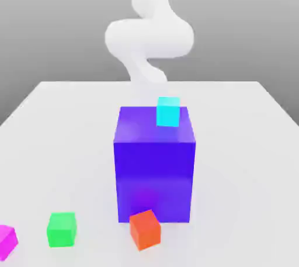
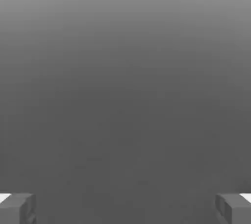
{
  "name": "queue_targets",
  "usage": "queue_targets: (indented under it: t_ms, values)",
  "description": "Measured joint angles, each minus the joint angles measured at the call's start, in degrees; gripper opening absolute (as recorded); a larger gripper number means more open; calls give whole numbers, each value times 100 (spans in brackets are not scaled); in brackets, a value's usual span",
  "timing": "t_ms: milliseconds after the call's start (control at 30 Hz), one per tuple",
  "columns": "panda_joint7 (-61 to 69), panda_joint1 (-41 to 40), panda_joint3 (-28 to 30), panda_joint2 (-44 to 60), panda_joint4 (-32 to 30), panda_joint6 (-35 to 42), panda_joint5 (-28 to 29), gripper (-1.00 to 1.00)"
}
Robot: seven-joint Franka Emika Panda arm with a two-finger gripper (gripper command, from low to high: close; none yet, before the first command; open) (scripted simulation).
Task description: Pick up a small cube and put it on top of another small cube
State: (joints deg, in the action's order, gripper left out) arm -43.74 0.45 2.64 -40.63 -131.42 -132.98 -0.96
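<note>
Nearest to me, at the front edge of the bench (image 1: 245, 120) on the exterior view's left, sits the small magenta-pink cube (image 1: 7, 241), half cut off by the edge of the picture. Just beside it, toward the right, is the green cube (image 1: 61, 229), and further along the red-orange cube (image 1: 145, 229), which rests close against the foot of the big blue-violet block (image 1: 155, 169). On the block's top face, near its far right corner, stands a small cyan cube (image 1: 168, 112).

Behind all that the white arm (image 1: 149, 38) curls up at the far side of the bench. The pincer (image 2: 125, 208) has its two fingers spread wide with nothing between them (the hand view faces blank grey, so it seems to point away from the cubes).

So the pink cube lies well apart from the pincer, at the near left corner, with the whole bench between them. I'd judge the tall block is the obstacle: the reach must pass to its left side or over it, and come down without nudging the green neighbour.
</note>
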Motion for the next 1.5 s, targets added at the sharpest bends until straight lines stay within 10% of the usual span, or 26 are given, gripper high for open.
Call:
queue_targets:
  t_ms: [600, 1167, 1200, 1500]
  values:
    - [1921, -126, 1674, 3773, 266, -853, -1253, 0]
    - [3322, -1435, 1593, 7197, 616, -2073, -2095, 0]
    - [3383, -1510, 1502, 7350, 655, -2184, -2177, -100]
    - [3256, -1373, 1682, 7042, 572, -1953, -1996, -100]
